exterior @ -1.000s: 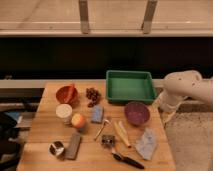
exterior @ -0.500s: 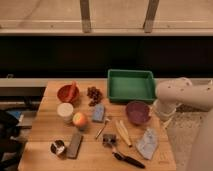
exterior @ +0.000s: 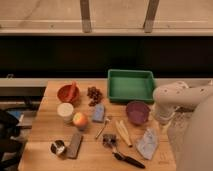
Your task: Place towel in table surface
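At the left of the table surface [exterior: 46, 131], an orange bowl [exterior: 61, 95] holds a leaning utensil. The green tray [exterior: 131, 86] shows only its green floor, with a maroon bowl [exterior: 137, 111] in front of it. The towel [exterior: 148, 143] lies crumpled near the front right corner. The white arm [exterior: 177, 95] bends down beside the maroon bowl. The gripper [exterior: 163, 121] hangs at the table's right edge, part open and holding nothing.

You're looking at a staged test bench, lab-like rather than a real kitchen. A plank table [exterior: 47, 120] sits against a dark wall [exterior: 65, 55] under window posts [exterior: 85, 10]. Kitchen props are spread out in no order: tray [exterior: 130, 72], red bowl [exterior: 68, 93], apple [exterior: 80, 119], cup [exterior: 65, 110], brush [exterior: 125, 158]. A robot arm [exterior: 182, 95] is at the table's right edge, with the gripper [exterior: 166, 124] just beside the maroon bowl [exterior: 137, 111].
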Robot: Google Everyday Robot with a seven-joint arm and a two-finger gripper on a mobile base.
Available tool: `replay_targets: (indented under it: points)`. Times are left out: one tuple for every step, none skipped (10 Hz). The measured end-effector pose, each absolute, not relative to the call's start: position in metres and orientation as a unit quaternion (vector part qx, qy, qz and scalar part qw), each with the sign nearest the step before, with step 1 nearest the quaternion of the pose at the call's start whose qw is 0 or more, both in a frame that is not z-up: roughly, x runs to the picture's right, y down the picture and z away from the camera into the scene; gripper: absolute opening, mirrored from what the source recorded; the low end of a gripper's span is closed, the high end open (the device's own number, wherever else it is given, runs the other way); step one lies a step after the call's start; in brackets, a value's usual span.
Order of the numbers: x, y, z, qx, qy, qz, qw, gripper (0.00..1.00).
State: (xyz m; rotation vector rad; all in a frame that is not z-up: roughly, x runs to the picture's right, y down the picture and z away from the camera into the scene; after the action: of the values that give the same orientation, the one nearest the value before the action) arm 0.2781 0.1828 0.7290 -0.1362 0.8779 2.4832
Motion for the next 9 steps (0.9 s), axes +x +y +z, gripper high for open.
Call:
replay_targets:
  points:
    - [0.278,0.185,0.730,-0.055,0.327,0.909,0.254,0.61]
    - [0.280,0.193,0.732,-0.059,0.338,0.903,0.258,0.61]
    - [0.283,0.199,0.734,-0.059,0.346,0.899,0.261,0.61]
    - [0.288,0.208,0.739,-0.057,0.358,0.894,0.263,0.61]
    - [0.293,0.217,0.746,-0.055,0.367,0.891,0.262,0.61]
    - [0.298,0.223,0.751,-0.057,0.375,0.888,0.260,0.61]
    - [0.304,0.230,0.755,-0.063,0.381,0.886,0.256,0.61]
    - [0.306,0.233,0.758,-0.068,0.384,0.885,0.254,0.61]
    - [0.307,0.236,0.760,-0.076,0.387,0.884,0.251,0.61]
